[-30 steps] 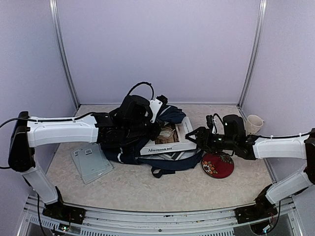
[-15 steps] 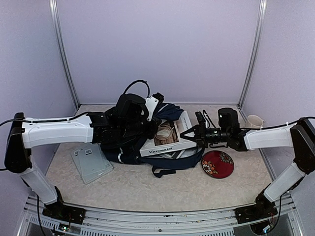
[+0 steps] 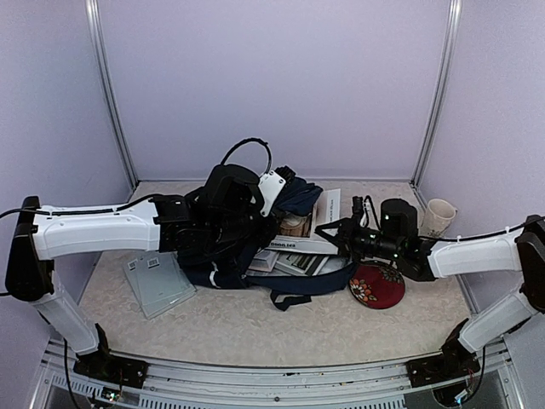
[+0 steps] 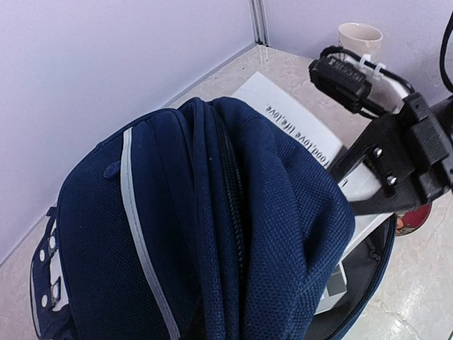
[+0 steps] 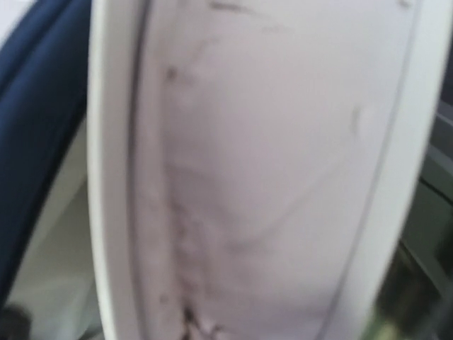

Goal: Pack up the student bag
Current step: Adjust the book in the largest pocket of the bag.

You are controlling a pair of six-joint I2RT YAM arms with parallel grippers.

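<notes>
My right jaws are closed on the right edge of the book. In the left wrist view one finger lies over the white cover and the other sits under it. The right wrist view is filled by a blurred white surface, so it tells me nothing more. The book is tilted, its right end raised. Its low end goes into the open mouth of the bag.

My left jaws are buried in the bag's top fabric, which is bunched up around them. I cannot tell from either view whether they are clamped or apart. The left wrist camera shows navy cloth with a pale stripe, with no finger of its own in sight.

The bag lies at the middle of the surface, its mouth facing 3 o'clock and a black strap trailing out at 5 o'clock. Inside the mouth, under the book, lies more printed matter. I cannot count how many pieces there are.

Outside the bag I count:
- One red patterned disc at 4 o'clock of the bag, just beside it and under my right arm.
- One pale cup at 2 o'clock, upright by the right wall.
- What look like two grey flat sheets, overlapping, at 8 o'clock.
</notes>
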